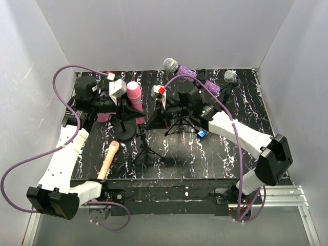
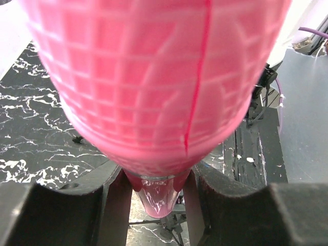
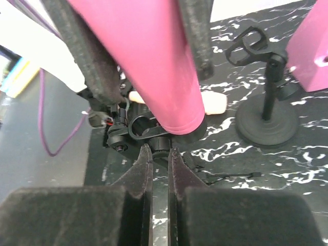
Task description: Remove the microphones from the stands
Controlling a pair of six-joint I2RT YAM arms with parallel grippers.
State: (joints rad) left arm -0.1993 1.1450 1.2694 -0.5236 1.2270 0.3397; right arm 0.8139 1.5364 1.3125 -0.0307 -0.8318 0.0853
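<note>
A pink microphone (image 1: 134, 94) stands upright left of centre, its grille head filling the left wrist view (image 2: 154, 77). My left gripper (image 1: 124, 104) is shut on its neck (image 2: 156, 197). In the right wrist view its handle (image 3: 154, 61) hangs with its lower end just over the black clip (image 3: 134, 128) of a tripod stand (image 1: 146, 148). My right gripper (image 3: 159, 154) is shut on the stand's stem just under the clip, and it reaches in from the right in the top view (image 1: 154, 115).
An empty round-base stand (image 1: 125, 132) sits under the left gripper. A beige microphone (image 1: 108, 159) lies at the front left. A purple glitter microphone (image 1: 179, 69) and a silver-headed one (image 1: 230, 77) stand at the back. A second tripod (image 1: 179, 125) sits beneath my right wrist.
</note>
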